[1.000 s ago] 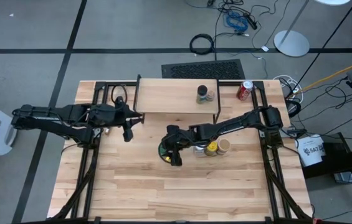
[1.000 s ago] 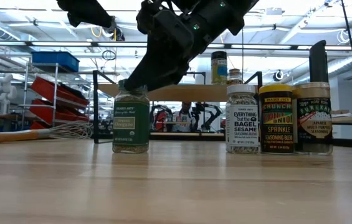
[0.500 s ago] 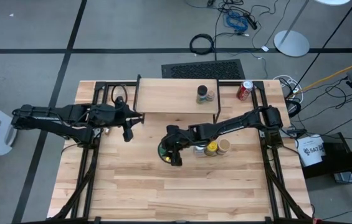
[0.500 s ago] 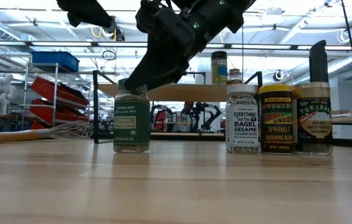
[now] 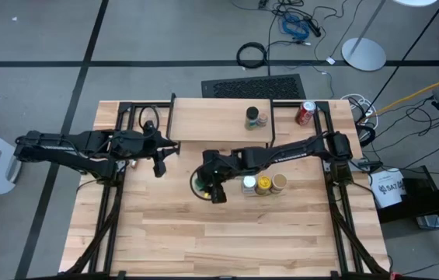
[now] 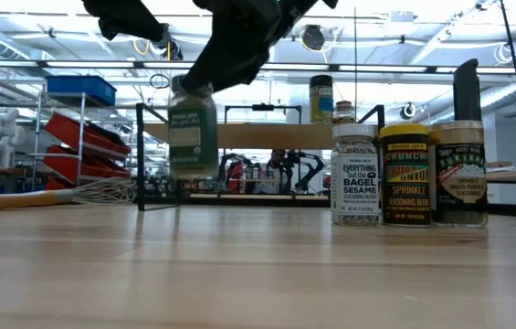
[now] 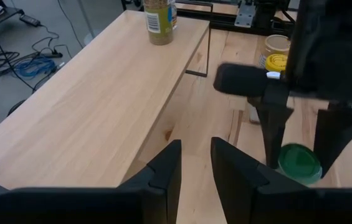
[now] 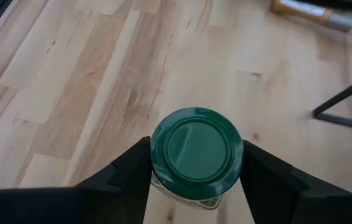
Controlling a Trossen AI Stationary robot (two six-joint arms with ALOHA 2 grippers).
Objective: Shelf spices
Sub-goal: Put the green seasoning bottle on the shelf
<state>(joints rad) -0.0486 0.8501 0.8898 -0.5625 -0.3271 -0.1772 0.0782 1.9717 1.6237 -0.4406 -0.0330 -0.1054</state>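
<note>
My right gripper (image 5: 206, 185) is clenched on the green-lidded jar (image 6: 192, 130) (lifted clear of the table (image 5: 203, 241)), in front of the shelf (image 5: 211, 120). My left gripper (image 5: 159, 161) waits nearby, fingers slightly parted.

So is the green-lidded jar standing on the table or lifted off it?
Lifted: in the low view the green-lidded jar hangs above the table, held by the right gripper.

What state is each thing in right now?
Right gripper: shut on the green-lid jar.
Green-lid jar: lifted clear of the tabletop, upright.
Three jars: upright on the table, in a row.
Shelf: two jars upright on it.
Left gripper: open, holding nothing.
</note>
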